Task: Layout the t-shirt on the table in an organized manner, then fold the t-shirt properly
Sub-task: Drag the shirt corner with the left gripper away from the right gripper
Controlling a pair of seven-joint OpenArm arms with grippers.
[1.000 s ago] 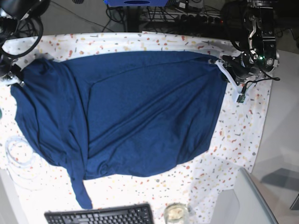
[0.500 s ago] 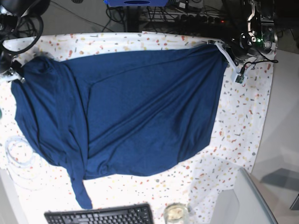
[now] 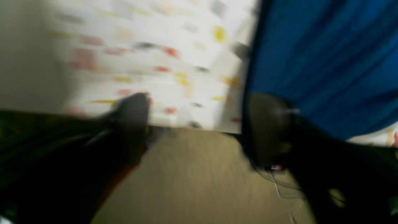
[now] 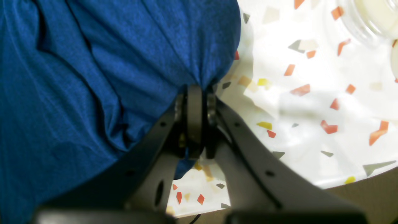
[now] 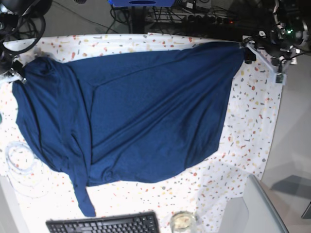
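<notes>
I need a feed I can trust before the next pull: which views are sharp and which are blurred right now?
Left wrist view: heavily motion-blurred, the t-shirt edge and table flecks smeared. Right wrist view: sharp, fabric weave clear at the right end effector. Base view: sharp and evenly lit.

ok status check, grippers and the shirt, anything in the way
Left gripper open, off the cloth. Right gripper shut on the t-shirt at its edge. Shirt spread across the table, wrinkled, one sleeve trailing toward the keyboard. Nothing on the shirt.

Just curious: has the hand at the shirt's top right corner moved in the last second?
Yes. The left hand went up and right, toward the table's far edge, letting go of the t-shirt corner.
</notes>
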